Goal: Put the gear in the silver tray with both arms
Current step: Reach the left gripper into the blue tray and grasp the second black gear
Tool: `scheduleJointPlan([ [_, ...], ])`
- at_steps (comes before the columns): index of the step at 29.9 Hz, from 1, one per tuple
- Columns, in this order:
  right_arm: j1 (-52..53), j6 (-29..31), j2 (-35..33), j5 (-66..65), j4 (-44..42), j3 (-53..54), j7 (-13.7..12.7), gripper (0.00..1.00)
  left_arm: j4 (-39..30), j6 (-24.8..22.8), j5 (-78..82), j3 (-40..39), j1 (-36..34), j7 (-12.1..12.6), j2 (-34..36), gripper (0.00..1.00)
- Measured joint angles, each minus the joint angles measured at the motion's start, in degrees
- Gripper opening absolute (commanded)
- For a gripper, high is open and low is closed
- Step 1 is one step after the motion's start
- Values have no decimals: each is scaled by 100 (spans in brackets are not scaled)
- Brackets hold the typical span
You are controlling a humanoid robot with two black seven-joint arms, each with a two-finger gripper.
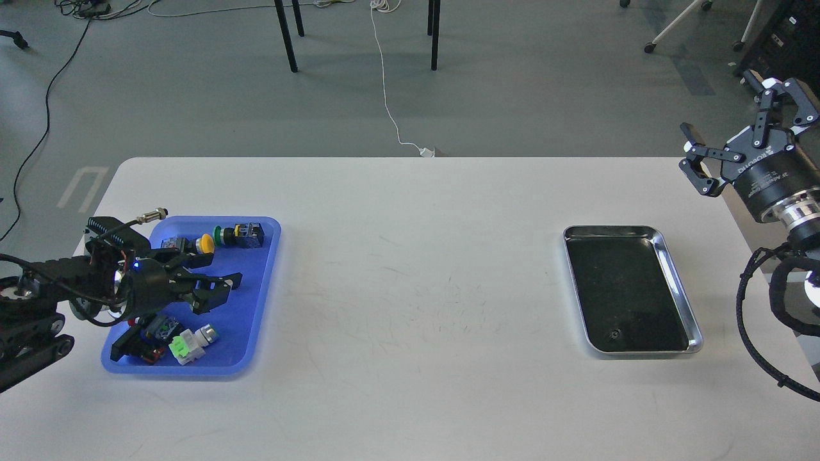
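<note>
The small black gear does not show now; my left gripper (225,286) covers the spot in the blue tray (253,320) where it lay. The left gripper's two fingers stand apart, low over the tray's middle. The silver tray (680,291) lies at the table's right, with a small dark round part (615,333) on its floor near the front. My right gripper (721,112) is open and empty, raised behind and to the right of the silver tray, past the table's far right corner.
The blue tray also holds push-button switches: yellow (205,242) and green (219,235) ones at the back, a red one and a white-and-green one (186,344) at the front. A white table (416,288) carries both trays. Chair legs and cables lie on the floor behind.
</note>
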Motion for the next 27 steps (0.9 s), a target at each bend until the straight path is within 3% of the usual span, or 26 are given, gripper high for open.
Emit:
scheduleJointPlan([
  [6, 0, -9, 32, 0, 13, 77, -1, 96, 97, 125, 6, 0, 123, -174, -38, 54],
  [27, 4, -25, 28, -8, 64, 140, -1, 96, 613, 251, 10, 6, 145, -216, -487, 54],
])
